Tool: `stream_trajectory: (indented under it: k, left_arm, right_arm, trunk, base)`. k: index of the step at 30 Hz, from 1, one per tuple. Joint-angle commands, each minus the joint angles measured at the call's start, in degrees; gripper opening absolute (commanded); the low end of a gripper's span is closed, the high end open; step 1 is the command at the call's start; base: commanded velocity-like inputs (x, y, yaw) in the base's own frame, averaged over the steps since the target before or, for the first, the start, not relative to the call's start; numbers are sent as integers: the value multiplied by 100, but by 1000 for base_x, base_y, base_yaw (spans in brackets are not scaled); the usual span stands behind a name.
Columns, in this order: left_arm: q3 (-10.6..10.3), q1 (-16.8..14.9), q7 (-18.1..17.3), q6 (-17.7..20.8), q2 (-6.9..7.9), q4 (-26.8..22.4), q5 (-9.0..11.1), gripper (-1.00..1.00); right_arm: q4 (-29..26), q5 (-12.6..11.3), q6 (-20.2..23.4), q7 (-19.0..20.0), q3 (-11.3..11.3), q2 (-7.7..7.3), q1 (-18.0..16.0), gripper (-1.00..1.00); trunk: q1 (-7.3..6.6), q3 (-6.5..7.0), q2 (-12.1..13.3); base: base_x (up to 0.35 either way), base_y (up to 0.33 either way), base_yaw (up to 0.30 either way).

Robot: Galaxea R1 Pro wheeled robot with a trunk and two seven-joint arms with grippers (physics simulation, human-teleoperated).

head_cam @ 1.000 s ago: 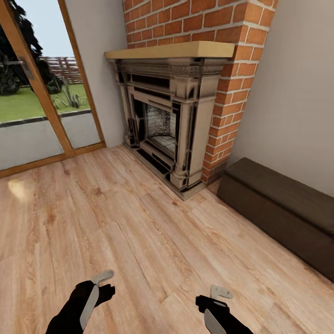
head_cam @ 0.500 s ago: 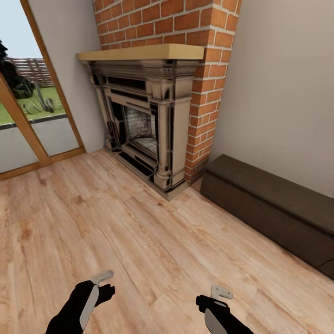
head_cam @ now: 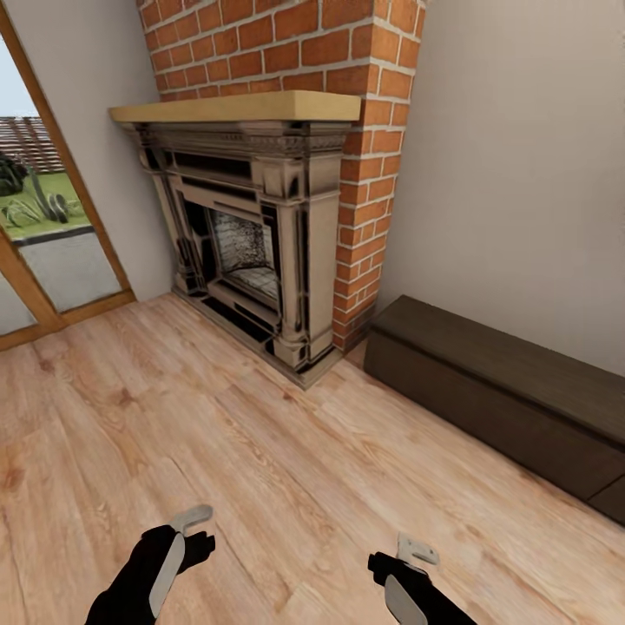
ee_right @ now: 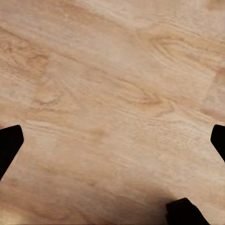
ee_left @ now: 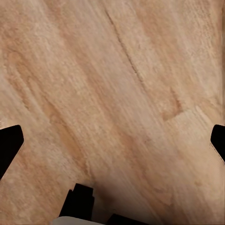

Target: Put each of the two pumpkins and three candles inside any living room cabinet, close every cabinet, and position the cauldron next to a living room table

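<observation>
So the robot's standing on a light wood plank floor (head_cam: 260, 451) facing a corner of the living room. Dead ahead there's a big ornate fireplace (head_cam: 252, 243) with a pale wooden mantel (head_cam: 239, 107) on top, set into a red brick chimney (head_cam: 356, 156) that runs up the wall. Off to the left is a wood-framed glass door (head_cam: 43, 252) with grass and a fence outside. The task-relevant bit: the cabinet (head_cam: 503, 399), that long low dark brown unit, sits against the grey wall (head_cam: 521, 174) on the right, its near end just beside the brick chimney base, and its fronts look shut from here. Both arms hang low at the bottom of the head view, well apart from each other and from the cabinet. The left gripper (ee_left: 112, 140) has its fingertips way out at opposite edges of its wrist camera, so it's spread wide with nothing but floorboards between. Same deal for the right gripper (ee_right: 112, 140), wide apart and empty over bare planks.
</observation>
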Motion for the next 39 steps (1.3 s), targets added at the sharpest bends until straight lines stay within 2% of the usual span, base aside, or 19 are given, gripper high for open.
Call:
stream_trajectory:
  k: [1, 10, 17, 24, 39]
  left_arm:
    - [0, 0, 0, -1, 0, 0, 0, 100]
    - [0, 0, 0, -4, -8, 0, -3, 100]
    - [0, 0, 0, -5, 0, 0, -3, 100]
    - [0, 0, 0, -4, -2, 0, -8, 100]
    - [0, 0, 0, -6, 0, 0, -9, 100]
  right_arm:
    - [-1, -1, 1, 2, 0, 0, 0, 100]
    - [4, -5, 18, 4, 0, 1, 0, 100]
    - [4, -42, 3, 17, -114, -5, 0, 100]
    - [14, -39, -7, 23, -122, -5, 0, 100]
    - [32, -30, -17, 32, -122, -8, 0, 100]
  trunk:
    - [0, 9, 0]
    - [0, 82, 0]
    - [0, 134, 0]
    - [0, 176, 0]
    - [0, 216, 0]
  base:
    - [265, 162, -120]
    - [159, 57, -150]
    - [19, 8, -186]
    - [158, 119, -236]
    - [9, 6, -267]
